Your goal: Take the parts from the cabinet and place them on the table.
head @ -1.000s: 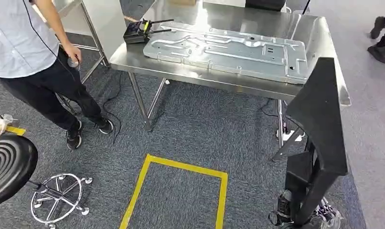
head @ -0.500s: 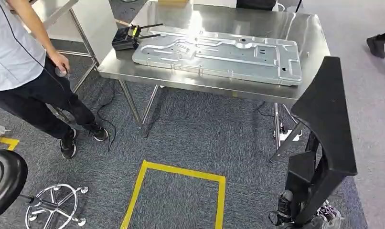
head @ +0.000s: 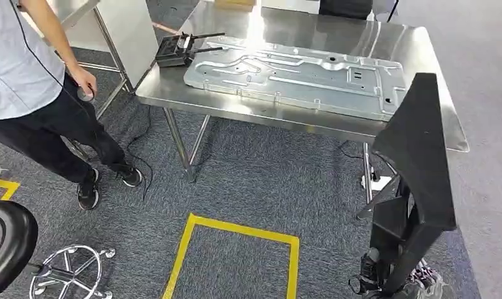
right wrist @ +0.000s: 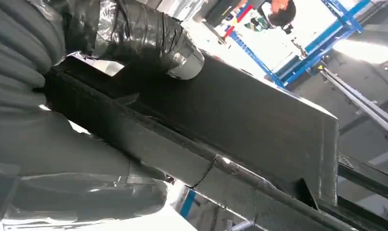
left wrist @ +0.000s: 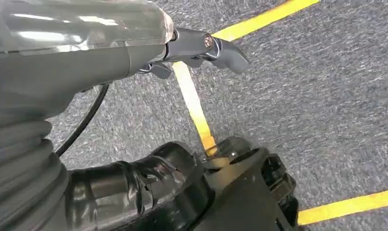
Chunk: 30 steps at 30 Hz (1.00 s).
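Note:
A large black angular part (head: 418,146) stands upright at the right of the head view, its lower end running down toward the floor. In the right wrist view my right hand (right wrist: 38,120) grips this black part (right wrist: 240,120), with the taped thumb (right wrist: 134,31) pressed over its edge. My left hand (left wrist: 134,53) hangs over the carpet with its dark fingers (left wrist: 216,45) stretched out and nothing in them. Ahead stands the steel table (head: 423,50), carrying a long stamped metal plate (head: 298,78).
A black device with antennas (head: 174,53) sits on the table's left corner. A person (head: 30,75) stands left of the table. A black stool (head: 5,243) with a wheeled base (head: 68,274) is at lower left. Yellow tape (head: 236,225) marks the carpet ahead.
The camera has swung a little, so the table sits slightly differently in the picture. The black part stays in my right hand's grip at the right.

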Tool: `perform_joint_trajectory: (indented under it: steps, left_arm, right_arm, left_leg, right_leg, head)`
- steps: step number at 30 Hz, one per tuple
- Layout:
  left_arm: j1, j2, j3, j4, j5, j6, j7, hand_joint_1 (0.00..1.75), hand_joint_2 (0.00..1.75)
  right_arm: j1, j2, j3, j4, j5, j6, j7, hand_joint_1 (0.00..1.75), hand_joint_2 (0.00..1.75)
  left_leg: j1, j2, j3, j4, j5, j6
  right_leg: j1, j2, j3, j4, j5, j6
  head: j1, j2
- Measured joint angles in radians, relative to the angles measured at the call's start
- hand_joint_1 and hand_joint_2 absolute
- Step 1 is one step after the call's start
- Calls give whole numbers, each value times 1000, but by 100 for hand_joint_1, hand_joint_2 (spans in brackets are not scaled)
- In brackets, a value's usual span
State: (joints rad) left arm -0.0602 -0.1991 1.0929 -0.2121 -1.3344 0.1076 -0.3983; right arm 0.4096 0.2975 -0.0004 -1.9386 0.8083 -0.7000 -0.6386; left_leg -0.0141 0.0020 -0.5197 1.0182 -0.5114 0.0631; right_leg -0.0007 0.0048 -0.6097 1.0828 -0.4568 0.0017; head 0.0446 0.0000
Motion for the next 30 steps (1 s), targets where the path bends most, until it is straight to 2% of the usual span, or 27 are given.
perform_joint_trajectory:
  steps: [1,2,3,5,6,7,8,9,10,11,12,13,15,16,17,18,20,21,22,23,25,26,27,28,29,30]
  left_arm:
    - [1,-7,0,3,-1,0,0,0,175]
    - [-1,-5,0,3,-2,0,1,0,175]
    - [-4,-5,0,3,-3,0,0,0,175]
    - [-6,-5,0,3,-3,0,1,0,175]
    - [-8,-5,0,2,-4,0,1,0,175]
    - [-7,-4,-1,2,-6,0,0,0,175]
    - [-7,-4,-1,2,-6,0,1,0,175]
    - [-8,-4,-1,2,-7,0,1,0,175]
    - [-7,-4,-1,2,-8,0,1,0,175]
    - [-6,-4,-1,2,-9,0,2,0,175]
    - [-4,-3,-1,2,-11,0,2,0,175]
    - [-4,-3,-1,2,-12,0,2,0,175]
    - [-5,-3,-1,2,-16,0,4,0,175]
    - [1,-4,-2,3,-16,0,5,0,175]
    - [-2,-5,-2,5,-16,-1,6,0,175]
    - [-3,-5,-2,5,-16,-1,7,0,175]
    - [-2,-3,-2,5,-16,-1,8,0,175]
    - [-3,-3,-2,5,-16,-1,8,0,175]
    - [-2,-4,-2,5,-16,-1,8,0,175]
    - [-3,-4,-2,5,-17,-1,8,0,175]
    - [-3,-4,-3,5,-17,-1,8,0,175]
    - [-3,-4,-3,5,-17,-1,8,0,175]
    - [-2,-4,-3,5,-17,-1,8,0,175]
    - [-1,-4,-3,5,-16,-1,8,0,175]
    - [-1,-4,-3,5,-17,-2,8,0,175]
    - [-1,-4,-3,5,-17,-3,8,0,175]
  right_arm:
    - [-1,0,0,0,0,0,0,175,175]
    - [0,0,0,-2,-1,0,0,175,175]
    - [0,-1,0,-2,-1,0,0,175,175]
    - [1,-1,0,-3,-1,0,0,175,175]
    - [2,-1,0,-3,-1,0,0,175,175]
    - [3,-1,0,-3,-1,0,0,175,175]
    - [2,0,1,-3,-2,0,1,175,175]
    - [2,-1,1,-3,-2,0,1,175,175]
    - [3,-1,1,-3,-2,0,1,175,175]
    - [4,-1,1,-3,-2,0,1,175,175]
    - [4,-1,1,-3,-2,0,2,175,175]
    - [5,-1,0,-3,-2,0,2,175,175]
    - [6,-1,0,-3,-2,0,3,175,175]
    - [6,-1,0,-3,-2,0,4,175,175]
    - [5,-1,-1,-3,-2,0,5,175,175]
    - [6,-1,-2,-6,-1,0,6,175,175]
    - [6,-1,-3,-9,0,0,6,175,175]
    - [6,-1,-2,-10,1,0,7,175,175]
    - [6,-1,-2,-12,1,0,7,175,175]
    - [5,-1,-2,-14,1,0,7,175,175]
    - [7,-1,-3,-14,1,0,8,175,175]
    - [9,-2,-3,-14,1,0,8,175,175]
    - [9,-2,-3,-14,1,0,9,175,175]
    - [9,-2,-4,-14,1,0,10,175,175]
    - [9,-2,-4,-14,1,0,10,175,175]
    - [9,-2,-4,-14,4,0,10,175,175]
  left_leg:
    - [1,2,0,-2,-7,-4]
    - [1,0,-1,0,-11,-11]
    - [4,2,-1,-4,-11,-15]
    - [4,5,8,-15,-14,-24]
    - [1,5,15,-11,-21,-29]
    - [2,2,9,17,-33,-37]
    - [7,1,-27,82,-67,-44]
    - [12,1,-76,166,-103,-51]
    - [19,2,-125,241,-125,-58]
    - [25,2,-162,289,-127,-64]
    - [29,2,-175,290,-102,-70]
    - [33,3,-163,240,-49,-76]
    - [41,3,-95,64,69,-83]
    - [42,1,-74,26,68,-85]
    - [34,-3,-70,13,62,-76]
    - [34,-4,-74,19,57,-64]
    - [28,-5,-73,21,48,-49]
    - [33,-5,-66,12,48,-39]
    - [34,-5,-58,8,47,-31]
    - [34,-4,-55,7,42,-24]
    - [31,-3,-47,7,33,-16]
    - [29,-3,-42,7,27,-14]
    - [26,-4,-34,7,21,-14]
    - [24,-6,-22,7,12,-15]
    - [22,-8,-9,7,4,-16]
    - [21,-8,7,7,-6,-18]
  right_leg:
    - [7,-5,15,-25,-16,-19]
    - [10,-8,20,-50,-15,-20]
    - [15,-7,20,-49,-16,-21]
    - [14,-2,26,-61,-17,-27]
    - [-7,-1,45,-81,-10,-24]
    - [-6,-1,59,-94,-12,-27]
    - [-7,-5,67,-97,-14,-30]
    - [-9,-6,72,-97,-20,-32]
    - [-9,-6,77,-97,-26,-31]
    - [-11,-6,83,-96,-31,-29]
    - [-13,-4,92,-96,-39,-26]
    - [-18,-2,104,-94,-49,-21]
    - [-27,1,129,-88,-72,-8]
    - [-27,2,130,-87,-82,2]
    - [-19,4,129,-79,-91,12]
    - [-18,4,129,-83,-91,17]
    - [-23,5,136,-93,-94,26]
    - [-26,5,142,-94,-101,35]
    - [-27,1,139,-70,-111,37]
    - [-27,-1,109,-13,-138,38]
    - [-23,0,5,160,-202,40]
    - [-22,-1,-42,226,-214,40]
    - [-22,-1,-72,250,-199,37]
    - [-21,0,-73,221,-153,32]
    - [-19,0,-54,154,-96,26]
    - [-15,0,-23,60,-30,16]
  head:
    - [-5,0]
    - [-2,0]
    - [-3,0]
    - [-3,0]
    - [-3,0]
    - [-2,0]
    - [-7,0]
    - [-6,0]
    - [-6,0]
    - [-6,0]
    - [-6,0]
    - [-7,0]
    - [-7,0]
    - [-5,0]
    - [-9,0]
    - [-5,0]
    - [-5,0]
    - [-6,0]
    - [-3,0]
    - [-4,0]
    - [-4,0]
    - [-3,0]
    - [-4,0]
    - [-4,0]
    - [-4,0]
    - [-4,0]
